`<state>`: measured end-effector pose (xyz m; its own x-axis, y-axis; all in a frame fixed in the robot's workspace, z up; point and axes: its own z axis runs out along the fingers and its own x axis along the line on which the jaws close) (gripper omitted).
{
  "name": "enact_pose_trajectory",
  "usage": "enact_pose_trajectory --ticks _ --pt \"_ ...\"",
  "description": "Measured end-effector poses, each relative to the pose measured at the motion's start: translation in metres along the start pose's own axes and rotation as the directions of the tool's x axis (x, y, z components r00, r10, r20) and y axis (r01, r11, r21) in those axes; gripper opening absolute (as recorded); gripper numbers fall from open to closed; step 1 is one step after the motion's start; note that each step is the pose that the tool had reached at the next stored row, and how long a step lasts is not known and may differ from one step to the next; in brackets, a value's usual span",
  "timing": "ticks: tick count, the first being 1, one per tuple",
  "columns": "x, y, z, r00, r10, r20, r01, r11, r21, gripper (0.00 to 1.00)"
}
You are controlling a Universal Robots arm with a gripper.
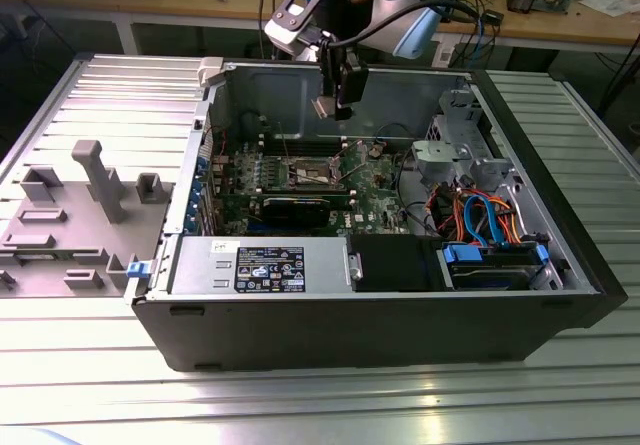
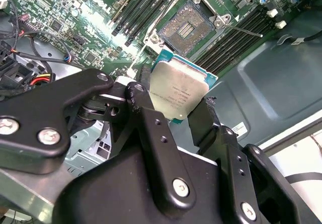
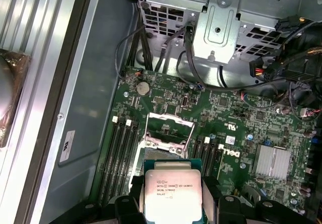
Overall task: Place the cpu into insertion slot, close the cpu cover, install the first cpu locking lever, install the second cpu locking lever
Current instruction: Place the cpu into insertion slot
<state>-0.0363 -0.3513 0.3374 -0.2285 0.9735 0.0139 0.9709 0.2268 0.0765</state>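
A black open-sided computer case (image 1: pixel 400 330) lies on a ribbed aluminium table (image 1: pixel 300 405). Over its green motherboard (image 1: pixel 375 190) hangs the arm's black gripper (image 1: pixel 335 110), pinching a small flat silver-grey cpu (image 1: pixel 322 108) at its tip, well clear above the square silver-rimmed insertion slot (image 1: pixel 308 173). A grey labelled power supply box (image 1: pixel 262 265) sits nearest the camera. Grey plastic fixtures (image 1: pixel 90 180) stand at the exterior view's left.

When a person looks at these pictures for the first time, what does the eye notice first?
The silver-topped cpu stands out first, clamped in the black gripper above the green motherboard. On that board lies the insertion slot, its dark contact field bare. In the exterior view the open computer case rests on a ribbed metal table.
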Motion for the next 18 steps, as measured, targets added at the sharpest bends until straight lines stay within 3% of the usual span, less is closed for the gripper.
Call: enact_pose_trajectory --ticks 18 --pt "0.0 0.0 0.0003 0.9998 0.018 0.0013 -0.018 0.9998 -0.0003 0.54"
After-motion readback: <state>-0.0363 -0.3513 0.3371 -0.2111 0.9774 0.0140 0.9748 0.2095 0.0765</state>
